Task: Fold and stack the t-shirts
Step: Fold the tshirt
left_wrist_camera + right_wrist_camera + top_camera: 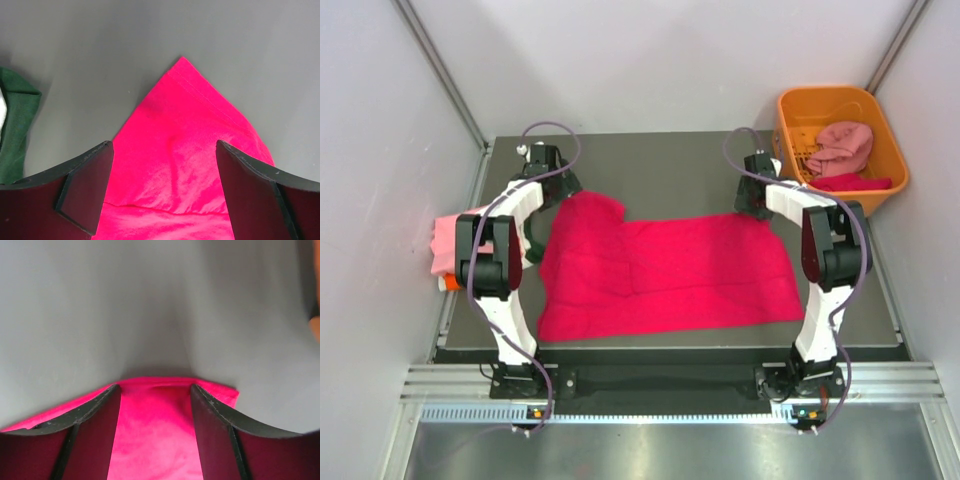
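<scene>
Hovering left gripper (164,145), open, and lowered right gripper (155,386), part open, at far corners of the shirt (660,275); placed so, I think, for pinching a fold.

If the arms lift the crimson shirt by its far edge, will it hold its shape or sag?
Probably sags: the crimson shirt lies flat with soft creases, so it looks floppy and light. Held at two corners, its middle would likely droop. Pushed, it would likely bunch rather than slide whole on the matte table.
</scene>
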`<action>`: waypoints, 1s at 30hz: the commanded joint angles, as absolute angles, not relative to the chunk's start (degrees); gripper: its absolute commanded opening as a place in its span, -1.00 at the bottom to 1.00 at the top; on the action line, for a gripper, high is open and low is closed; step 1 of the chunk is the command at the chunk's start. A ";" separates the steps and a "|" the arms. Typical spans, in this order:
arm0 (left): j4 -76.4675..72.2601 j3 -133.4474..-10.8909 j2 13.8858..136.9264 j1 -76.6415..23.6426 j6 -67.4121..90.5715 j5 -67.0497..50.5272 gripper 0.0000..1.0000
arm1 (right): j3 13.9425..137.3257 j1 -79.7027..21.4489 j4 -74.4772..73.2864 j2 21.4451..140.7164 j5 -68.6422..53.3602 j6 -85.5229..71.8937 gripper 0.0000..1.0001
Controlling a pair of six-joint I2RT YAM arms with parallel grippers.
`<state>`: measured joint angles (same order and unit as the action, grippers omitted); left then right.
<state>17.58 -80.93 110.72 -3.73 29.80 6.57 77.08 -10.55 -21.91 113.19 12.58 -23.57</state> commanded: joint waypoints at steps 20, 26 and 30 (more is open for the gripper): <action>14.06 -80.51 106.79 -3.69 28.21 4.92 0.74 | 84.90 -10.81 -18.63 115.49 22.94 -19.86 0.15; 14.59 -81.47 108.02 -3.69 27.77 6.24 0.74 | 84.38 -10.99 -20.48 114.88 24.87 -20.22 0.15; 14.94 -81.74 108.28 -3.69 27.60 6.68 0.74 | 82.53 -11.07 -20.56 113.12 27.24 -19.69 0.15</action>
<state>16.93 -80.88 109.86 -3.73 28.51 5.61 83.29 -10.50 -20.86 117.71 23.51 -20.51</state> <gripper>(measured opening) 0.871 0.575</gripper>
